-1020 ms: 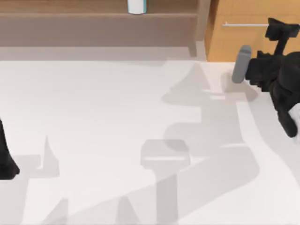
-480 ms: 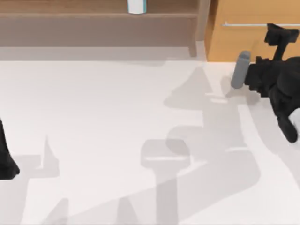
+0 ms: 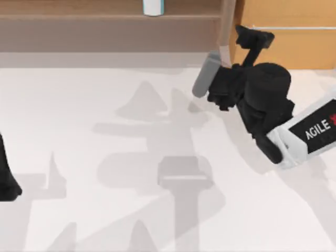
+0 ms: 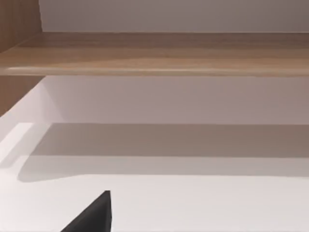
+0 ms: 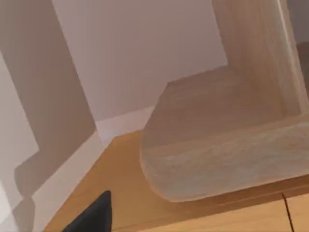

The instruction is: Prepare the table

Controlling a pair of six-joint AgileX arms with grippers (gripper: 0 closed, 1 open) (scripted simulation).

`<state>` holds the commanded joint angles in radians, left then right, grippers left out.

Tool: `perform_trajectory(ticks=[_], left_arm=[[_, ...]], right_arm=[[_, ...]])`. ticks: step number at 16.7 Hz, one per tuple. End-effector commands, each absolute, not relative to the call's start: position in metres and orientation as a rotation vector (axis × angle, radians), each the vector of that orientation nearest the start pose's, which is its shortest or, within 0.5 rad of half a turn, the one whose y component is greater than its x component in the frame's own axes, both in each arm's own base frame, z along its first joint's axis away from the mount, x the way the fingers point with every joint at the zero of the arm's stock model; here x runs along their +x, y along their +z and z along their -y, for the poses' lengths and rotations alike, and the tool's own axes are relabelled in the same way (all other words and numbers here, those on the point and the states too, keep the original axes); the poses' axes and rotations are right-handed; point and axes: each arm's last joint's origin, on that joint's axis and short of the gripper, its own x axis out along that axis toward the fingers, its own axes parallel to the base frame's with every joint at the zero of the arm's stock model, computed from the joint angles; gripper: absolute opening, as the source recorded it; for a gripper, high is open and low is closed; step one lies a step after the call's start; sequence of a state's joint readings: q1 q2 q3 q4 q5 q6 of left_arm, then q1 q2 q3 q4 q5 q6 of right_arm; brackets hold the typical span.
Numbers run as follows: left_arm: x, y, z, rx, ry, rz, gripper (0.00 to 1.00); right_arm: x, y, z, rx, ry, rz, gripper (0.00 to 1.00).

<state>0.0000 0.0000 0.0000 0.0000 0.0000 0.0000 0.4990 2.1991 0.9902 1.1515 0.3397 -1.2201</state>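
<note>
Table (image 3: 105, 131): white top, spanning the whole near field, running from the shelf (image 3: 105, 31) and cabinet (image 3: 294, 42) at the far edge toward the viewer. Bare where seen, apart from the arms and their shadows.

Right gripper (image 3: 207, 76): at the far right-centre of the table, right at the shelf's end post (image 3: 227, 29), where shelf and cabinet meet. The grey piece on it is the wrist camera's housing. Claw state: cannot tell.

Right wrist view: shelf post (image 5: 227, 150) and cabinet top (image 5: 125, 193) very near the camera, seen at a tilt.

Left gripper (image 3: 8, 178): parked at the table's left edge. Claw state: cannot tell.

Shelf item: a white cylinder with a teal edge (image 3: 153, 7) standing on the shelf, well left of the right gripper.

Stage, as judged: approach toward the furniture; nothing held that I can see.

Risks, as judged:
- Finger or wrist striking the shelf post, caused by the little clearance there.
- Forearm brushing the cabinet handle (image 3: 294, 28) if the arm swings right.
- Knocking the cylinder over if the reach into the shelf comes in too fast or off-line.
</note>
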Motion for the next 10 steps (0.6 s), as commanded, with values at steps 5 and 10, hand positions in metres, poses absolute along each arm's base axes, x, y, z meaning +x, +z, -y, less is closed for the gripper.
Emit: perform_trajectory(ticks=[5, 10], left_arm=[[0.106, 0.16, 0.001, 0.0, 0.0, 0.0, 1.0], [0.106, 0.16, 0.001, 0.0, 0.0, 0.0, 1.0]], right_arm=[[0.371, 0.122, -0.272, -0.902, 0.207, 0.046, 1.0], [0.387, 0.156, -0.326, -0.51, 0.135, 0.008, 1.0]])
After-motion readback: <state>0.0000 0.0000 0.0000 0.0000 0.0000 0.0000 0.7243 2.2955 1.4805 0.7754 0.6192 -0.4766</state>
